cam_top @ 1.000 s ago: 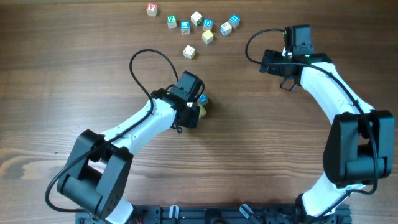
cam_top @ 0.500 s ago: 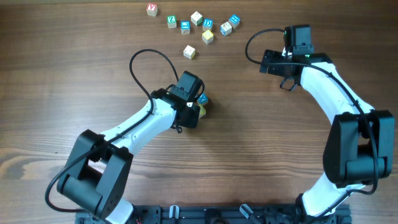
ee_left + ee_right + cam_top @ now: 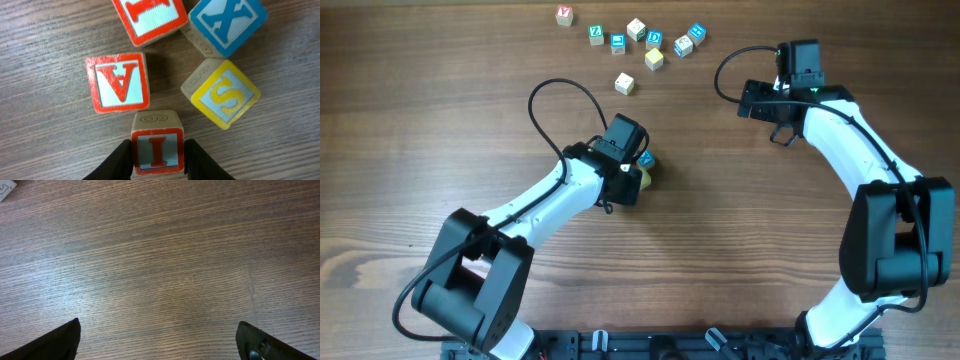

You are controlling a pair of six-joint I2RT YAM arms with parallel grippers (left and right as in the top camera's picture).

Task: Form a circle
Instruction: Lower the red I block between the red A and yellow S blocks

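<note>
The circle is a tight ring of small wooden cubes in the left wrist view: a red A cube point(image 3: 119, 82), a red I cube point(image 3: 149, 17) at the top, a blue X cube point(image 3: 227, 22) and a yellow S cube point(image 3: 222, 95). The ring's near cube, another red I cube point(image 3: 156, 131), sits between the jaws of my left gripper point(image 3: 158, 156), which is part open at its two sides. From overhead the left gripper point(image 3: 636, 172) covers the ring; only the blue cube point(image 3: 647, 158) and the yellow cube point(image 3: 645, 179) peek out. My right gripper point(image 3: 160, 340) is open over bare wood.
Several loose lettered cubes lie scattered at the table's far edge, from a red one point(image 3: 564, 15) to a blue one point(image 3: 696, 33), with one pale cube point(image 3: 624, 83) nearer. The right gripper point(image 3: 754, 100) hovers right of that scatter. A cable loops above the left arm.
</note>
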